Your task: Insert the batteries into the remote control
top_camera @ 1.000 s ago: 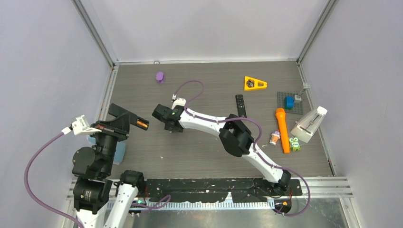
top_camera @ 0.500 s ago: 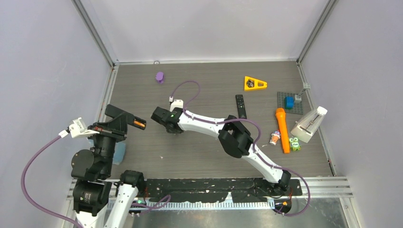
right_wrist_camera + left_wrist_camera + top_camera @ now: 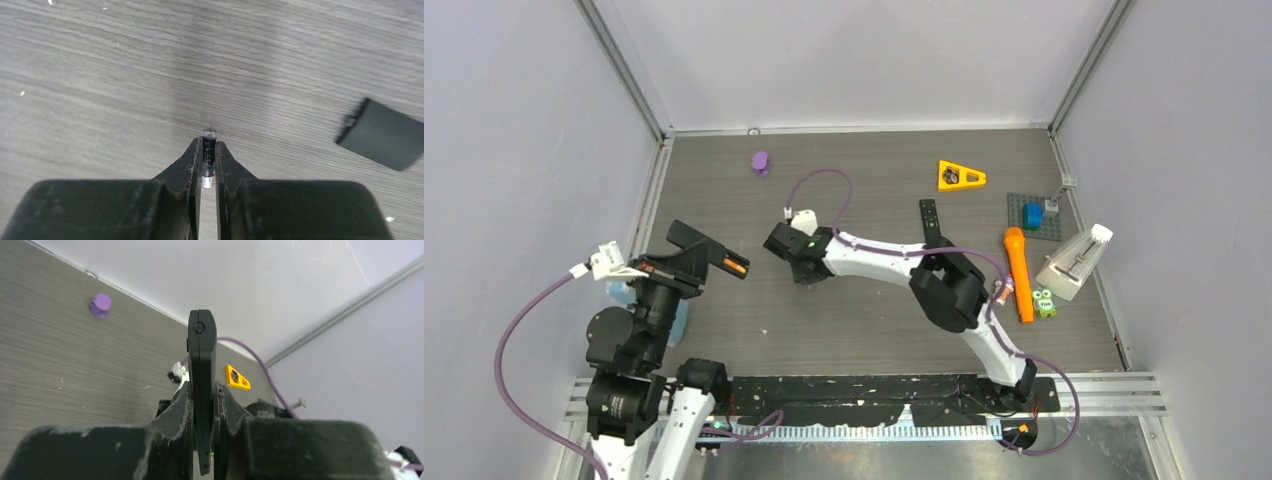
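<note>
My left gripper [image 3: 204,390] is shut on a black remote control [image 3: 201,350], which stands edge-on between the fingers. From above, that remote [image 3: 699,247] is held over the table's left side, with an orange battery [image 3: 736,268] showing at its far end. My right gripper [image 3: 209,146] is shut on a dark grey battery [image 3: 209,135] whose metal tip sticks out past the fingertips. In the top view the right gripper [image 3: 796,256] is just right of the held remote. A second black remote [image 3: 931,222] lies flat further right.
A black flat piece [image 3: 382,140] lies on the table right of the right gripper. Also here are a purple knob [image 3: 761,161], an orange wedge [image 3: 960,176], a grey plate [image 3: 1049,228] carrying a blue brick, a long orange stick [image 3: 1018,272], small toys [image 3: 1045,300] and a white block [image 3: 1074,262].
The right gripper's jaws have closed on the dark battery and it has shifted a little to the right. The left arm has carried the remote slightly right.
</note>
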`<state>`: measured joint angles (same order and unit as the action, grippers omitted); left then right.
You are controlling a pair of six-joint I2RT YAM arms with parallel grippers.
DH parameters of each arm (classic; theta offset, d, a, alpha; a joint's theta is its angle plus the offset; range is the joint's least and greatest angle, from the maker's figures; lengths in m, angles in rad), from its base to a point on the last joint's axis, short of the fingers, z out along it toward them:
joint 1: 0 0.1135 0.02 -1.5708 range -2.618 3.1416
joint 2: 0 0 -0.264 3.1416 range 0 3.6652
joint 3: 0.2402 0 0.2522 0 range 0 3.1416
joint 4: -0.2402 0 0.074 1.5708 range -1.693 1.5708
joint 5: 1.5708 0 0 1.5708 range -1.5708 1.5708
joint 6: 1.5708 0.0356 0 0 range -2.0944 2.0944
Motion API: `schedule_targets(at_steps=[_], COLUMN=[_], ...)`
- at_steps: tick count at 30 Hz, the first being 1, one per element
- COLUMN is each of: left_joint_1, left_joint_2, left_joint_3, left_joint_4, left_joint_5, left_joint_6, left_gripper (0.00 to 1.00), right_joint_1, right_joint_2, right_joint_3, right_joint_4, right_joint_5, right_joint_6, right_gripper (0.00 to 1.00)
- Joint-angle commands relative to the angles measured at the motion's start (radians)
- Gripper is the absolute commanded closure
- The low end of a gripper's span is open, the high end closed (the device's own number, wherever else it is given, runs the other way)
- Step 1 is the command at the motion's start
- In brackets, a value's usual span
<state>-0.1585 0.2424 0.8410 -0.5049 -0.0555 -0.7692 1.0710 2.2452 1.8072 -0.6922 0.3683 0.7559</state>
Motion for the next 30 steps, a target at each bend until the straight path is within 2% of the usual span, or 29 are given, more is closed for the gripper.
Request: schedule_targets(at_steps=[1,5,9,11,13,15,17,22,26,30], left_joint_1=[0.005,0.005,0.005,0.005,0.004,0.002,0.001,-0.022,-0.027,-0.028], left_joint_2=[0.031,0.083,0.16,0.219,0.276,0.325,0.376,0.471,0.507,0.519], left_joint_3=[-0.028,-0.072,-0.123,-0.171,-0.252,-0.331,-0.364,-0.365,-0.391,-0.417], left_joint_4=[0.085,0.175,0.302,0.42,0.623,0.836,0.963,1.035,1.098,1.124], left_joint_5=[0.176,0.335,0.502,0.607,0.671,0.688,0.701,0.703,0.701,0.702], left_joint_6=[-0.037,-0.083,-0.184,-0.3,-0.46,-0.566,-0.609,-0.608,-0.654,-0.687], left_gripper=[1.0,1.0,1.0,1.0,1.0,1.0,1.0,1.0,1.0,1.0], right_joint_1=[-0.061,-0.131,-0.177,-0.182,-0.183,-0.181,-0.174,-0.119,-0.08,-0.068], right_joint_2=[-0.24,-0.435,-0.627,-0.735,-0.789,-0.817,-0.828,-0.841,-0.776,-0.727], right_joint_3=[-0.118,-0.281,-0.361,-0.352,-0.328,-0.295,-0.254,-0.169,-0.08,-0.031], right_joint_4=[0.14,0.229,0.223,0.167,0.113,0.067,0.013,-0.072,-0.189,-0.219], right_joint_5=[-0.093,-0.24,-0.411,-0.434,-0.457,-0.518,-0.554,-0.612,-0.575,-0.541], right_joint_6=[-0.188,-0.308,-0.444,-0.497,-0.516,-0.516,-0.509,-0.539,-0.581,-0.61], right_gripper=[0.95,0.95,0.95,0.95,0.95,0.95,0.95,0.94,0.94,0.94])
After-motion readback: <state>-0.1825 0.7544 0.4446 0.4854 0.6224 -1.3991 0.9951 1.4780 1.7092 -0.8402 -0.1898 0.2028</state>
